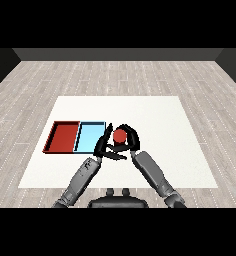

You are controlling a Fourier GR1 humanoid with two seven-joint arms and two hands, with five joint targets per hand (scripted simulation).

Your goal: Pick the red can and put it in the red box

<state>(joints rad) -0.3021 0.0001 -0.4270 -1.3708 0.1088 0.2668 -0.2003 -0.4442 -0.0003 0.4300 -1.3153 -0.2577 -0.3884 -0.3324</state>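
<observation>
Red can (pixel 119 135) sits inside the curled right robot hand (pixel 130 138), beside the light blue tray (pixel 90 137).

The right hand (pixel 126 141) curls round the can (pixel 119 135), hiding all but its top. The left hand (pixel 103 144) covers the blue tray's (pixel 88 136) near right corner.

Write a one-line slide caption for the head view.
Right hand curled round the red can just right of the light blue tray, left hand alongside, red tray farther left.
</observation>
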